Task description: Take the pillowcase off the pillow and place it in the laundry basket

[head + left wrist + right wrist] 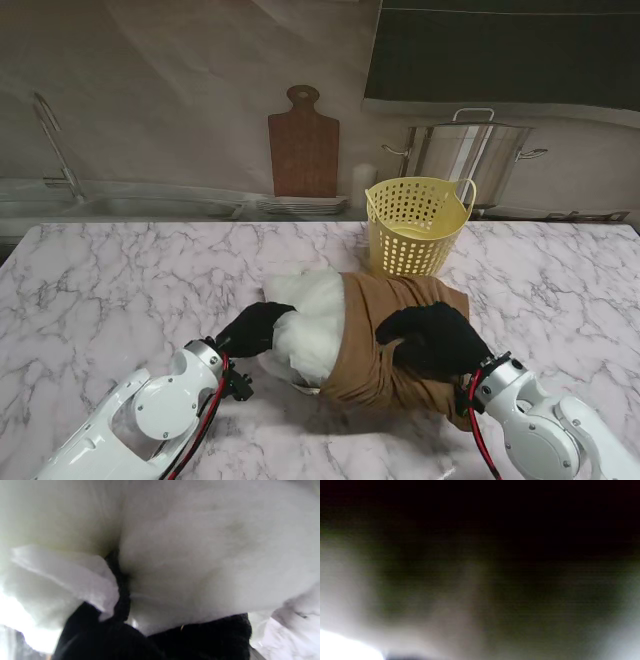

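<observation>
Stripping step in hand, roughly half done.

Left hand (254, 329) clamped on bare white pillow (308, 322) end; fingers (120, 597) dug into filling in left wrist view.

Right hand (432, 338) half open on bunched brown case (392, 345), just right of left hand. Right wrist view too dark to confirm grip.

Pillow long axis left-right; exposed end toward left hand, case's closed end toward right hand.

Basket (415, 226) beyond right hand, nearly touching case.

Next, likely: anchor pillow, draw case rightward clear, lift over rim.
</observation>
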You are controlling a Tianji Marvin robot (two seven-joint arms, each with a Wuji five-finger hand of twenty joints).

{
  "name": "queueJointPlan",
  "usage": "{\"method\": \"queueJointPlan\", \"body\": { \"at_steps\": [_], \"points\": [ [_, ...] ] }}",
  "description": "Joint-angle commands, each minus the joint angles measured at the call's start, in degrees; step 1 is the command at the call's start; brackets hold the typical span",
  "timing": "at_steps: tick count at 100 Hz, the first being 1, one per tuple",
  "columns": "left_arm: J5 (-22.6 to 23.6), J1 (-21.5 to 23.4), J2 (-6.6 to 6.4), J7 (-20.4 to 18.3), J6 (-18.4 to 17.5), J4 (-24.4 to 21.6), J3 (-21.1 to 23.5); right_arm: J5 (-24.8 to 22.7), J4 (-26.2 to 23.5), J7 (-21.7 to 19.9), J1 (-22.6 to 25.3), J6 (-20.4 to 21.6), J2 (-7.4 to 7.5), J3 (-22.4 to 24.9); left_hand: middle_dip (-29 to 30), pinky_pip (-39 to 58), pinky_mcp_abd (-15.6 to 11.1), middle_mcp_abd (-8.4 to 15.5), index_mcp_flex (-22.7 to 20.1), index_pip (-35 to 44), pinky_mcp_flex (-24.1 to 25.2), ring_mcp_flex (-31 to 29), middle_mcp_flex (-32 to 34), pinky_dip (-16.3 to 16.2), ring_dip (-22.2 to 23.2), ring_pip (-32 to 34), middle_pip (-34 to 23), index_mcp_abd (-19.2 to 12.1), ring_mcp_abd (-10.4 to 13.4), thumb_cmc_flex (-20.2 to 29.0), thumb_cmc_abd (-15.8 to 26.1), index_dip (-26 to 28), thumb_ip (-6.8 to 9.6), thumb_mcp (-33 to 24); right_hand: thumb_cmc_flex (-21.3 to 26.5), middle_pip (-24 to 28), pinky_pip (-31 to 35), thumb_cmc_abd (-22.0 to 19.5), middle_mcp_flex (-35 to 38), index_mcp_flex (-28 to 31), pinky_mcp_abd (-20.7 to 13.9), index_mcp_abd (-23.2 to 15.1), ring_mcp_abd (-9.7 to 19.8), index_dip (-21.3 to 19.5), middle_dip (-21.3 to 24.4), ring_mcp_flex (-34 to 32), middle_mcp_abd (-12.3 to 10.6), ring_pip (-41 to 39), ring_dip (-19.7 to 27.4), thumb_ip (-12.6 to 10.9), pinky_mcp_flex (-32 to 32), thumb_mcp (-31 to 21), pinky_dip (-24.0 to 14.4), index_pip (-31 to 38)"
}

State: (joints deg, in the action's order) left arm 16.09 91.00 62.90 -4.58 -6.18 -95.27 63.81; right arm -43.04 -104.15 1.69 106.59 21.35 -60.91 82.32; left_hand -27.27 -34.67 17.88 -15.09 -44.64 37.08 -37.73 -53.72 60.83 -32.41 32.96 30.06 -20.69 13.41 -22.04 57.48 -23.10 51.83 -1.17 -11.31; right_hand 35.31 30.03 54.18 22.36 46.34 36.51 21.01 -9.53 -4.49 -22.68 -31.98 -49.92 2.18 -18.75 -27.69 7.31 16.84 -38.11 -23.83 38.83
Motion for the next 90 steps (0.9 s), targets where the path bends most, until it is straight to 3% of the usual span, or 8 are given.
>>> {"method": "queueJointPlan", "body": {
  "at_steps": [1,23,34,47,59,68,79,90],
  "points": [
    [-2.2,-0.2,1.45,0.1,1.4,-0.8,-0.6,-1.4,-1.9,0.3,2.0,0.2,-1.09,0.6,-3.1,116.5,1.6,-1.6,-4.3,7.8,-3.0,-7.3,6.0,1.7,1.8,10.6,-7.0,-1.4,1.5,2.3,3.5,4.2,5.8,-12.0,-6.9,-5.0,-1.3,-8.0,-7.0,-1.9,0.4,3.2,-0.9,-4.6,4.6,6.9,1.2,5.3,4.0,-3.7,-3.1,4.8,-1.4,-9.6],
    [-9.2,-0.9,3.09,1.8,11.9,-2.5,-1.2,-9.5,-5.8,12.4,8.1,1.1,-2.33,4.2,-2.7,117.2,3.6,-2.6,-5.1,8.5,-3.8,-7.9,7.0,2.8,0.5,11.5,-7.2,-0.4,0.3,1.2,1.5,4.6,6.88,-16.2,-16.3,-15.3,-7.8,-8.9,-21.5,-16.0,0.3,11.3,-4.1,-0.2,18.3,19.4,6.2,12.4,11.5,-3.9,-9.3,14.3,-0.1,-26.0],
    [-12.2,-1.6,3.63,2.1,14.6,-2.5,-1.6,-15.7,-7.8,17.1,11.0,-0.2,-2.26,5.9,-2.6,116.8,4.4,-2.9,-5.2,8.5,-3.3,-7.6,6.9,3.0,0.3,11.3,-7.0,-0.3,-0.1,1.4,1.1,4.5,6.99,-16.8,-21.5,-17.6,-11.1,-5.9,-26.1,-22.3,0.9,13.1,-5.6,1.7,22.3,21.5,7.4,13.6,13.3,-3.3,-10.3,11.7,0.3,-31.6],
    [-13.5,-2.1,3.65,1.2,16.3,-2.4,-1.9,-19.1,-9.4,21.0,13.7,-1.4,-2.3,7.4,-2.5,116.6,4.6,-3.0,-5.3,8.4,-3.2,-7.5,7.0,3.1,0.0,11.1,-6.7,-0.3,-0.1,1.4,0.9,4.3,6.79,-16.9,-23.7,-17.9,-13.1,-1.9,-28.4,-24.1,1.5,12.0,-5.6,1.4,22.9,22.7,5.5,13.9,13.8,-2.7,-11.5,8.4,0.6,-33.2],
    [-14.7,-2.3,3.71,0.7,17.1,-2.2,-1.9,-20.9,-11.4,20.3,16.1,-2.1,-2.12,8.1,-2.4,116.3,4.9,-3.1,-5.3,8.4,-3.0,-7.4,7.0,3.2,-0.2,11.0,-6.6,-0.1,-0.3,1.6,0.8,4.2,6.58,-17.1,-28.2,-19.4,-17.9,2.7,-29.5,-25.4,3.5,10.8,-7.0,1.2,23.8,24.5,5.0,14.9,14.8,-1.3,-13.2,4.1,2.3,-35.3],
    [-15.6,-1.9,3.66,0.3,16.8,-2.5,-1.7,-25.6,-12.7,16.8,16.8,-4.8,-1.12,7.6,-2.3,116.2,5.1,-3.2,-5.3,8.3,-2.9,-7.4,7.0,3.2,-0.3,10.9,-6.5,-0.1,-0.4,1.6,0.8,4.1,6.38,-17.0,-30.8,-22.1,-20.7,4.7,-30.8,-27.6,5.5,10.5,-8.3,1.1,25.1,25.6,4.8,15.7,16.0,-0.2,-13.4,1.9,4.0,-38.1],
    [-16.9,-0.8,3.22,-1.3,15.6,-3.6,-0.9,-27.4,-11.4,14.8,14.2,-8.1,-0.49,4.0,-2.2,116.0,5.3,-3.2,-5.3,8.1,-2.7,-7.3,6.9,3.3,-0.5,10.8,-6.3,0.0,-0.5,1.8,0.8,3.9,6.16,-17.0,-27.0,-22.3,-15.6,8.3,-29.9,-28.1,6.6,10.3,-8.6,-1.6,25.2,21.3,4.2,13.3,15.1,-0.5,-8.8,0.5,2.0,-37.9],
    [-18.3,1.0,2.62,-3.3,13.9,-5.2,0.4,-26.6,-9.1,12.7,10.6,-10.4,-0.28,0.7,-2.1,115.7,5.4,-3.3,-5.3,7.9,-2.4,-7.1,6.8,3.4,-0.6,10.6,-6.1,0.0,-0.3,2.0,0.8,3.7,5.82,-16.8,-10.4,-17.3,-2.5,8.0,-26.2,-27.8,6.0,6.9,-7.3,-8.9,22.7,9.5,2.3,7.4,10.1,-2.9,1.6,8.4,-6.2,-32.2]
  ]
}}
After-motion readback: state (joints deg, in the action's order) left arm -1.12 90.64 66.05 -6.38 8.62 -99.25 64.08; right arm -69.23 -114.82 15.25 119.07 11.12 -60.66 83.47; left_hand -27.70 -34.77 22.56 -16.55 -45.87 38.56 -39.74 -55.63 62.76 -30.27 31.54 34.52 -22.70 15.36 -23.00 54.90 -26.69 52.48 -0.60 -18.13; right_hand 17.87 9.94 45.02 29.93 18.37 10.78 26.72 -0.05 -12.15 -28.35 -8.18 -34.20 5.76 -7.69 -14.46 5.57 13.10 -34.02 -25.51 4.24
